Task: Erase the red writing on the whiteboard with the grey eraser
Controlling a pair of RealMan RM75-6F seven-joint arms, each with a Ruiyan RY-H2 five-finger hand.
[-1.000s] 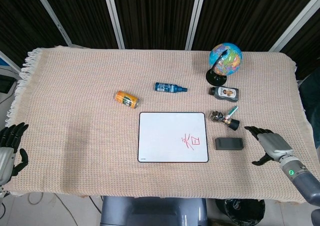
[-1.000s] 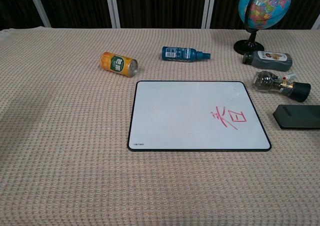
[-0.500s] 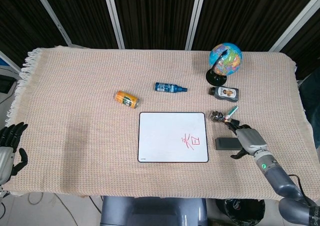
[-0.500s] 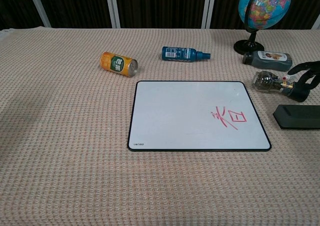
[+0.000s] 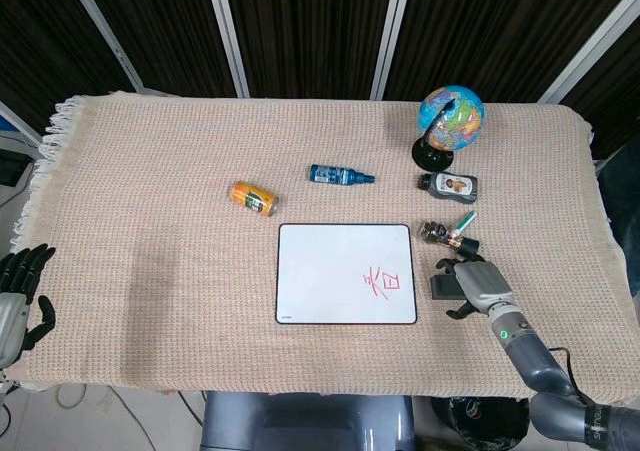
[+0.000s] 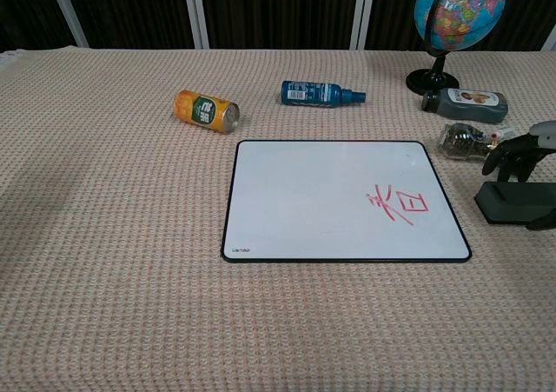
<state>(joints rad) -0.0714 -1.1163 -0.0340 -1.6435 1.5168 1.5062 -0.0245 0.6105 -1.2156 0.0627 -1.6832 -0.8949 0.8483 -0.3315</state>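
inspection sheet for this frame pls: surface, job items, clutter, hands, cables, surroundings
Surface: table under a beige woven cloth, fringe on its left edge.
Job's things: whiteboard flat at centre, red writing intact in its lower right part; grey eraser on the cloth to the board's right.
Clutter: orange can and blue spray bottle lying behind the board; globe on a stand, dark bottle and clear bottle with dark cap at right.
Hands: right hand over the eraser, fingers spread, grip not confirmed; left hand at the table's left edge, holding nothing.
Cables: nothing seen on the table.
Surroundings: dark panels with light posts behind.
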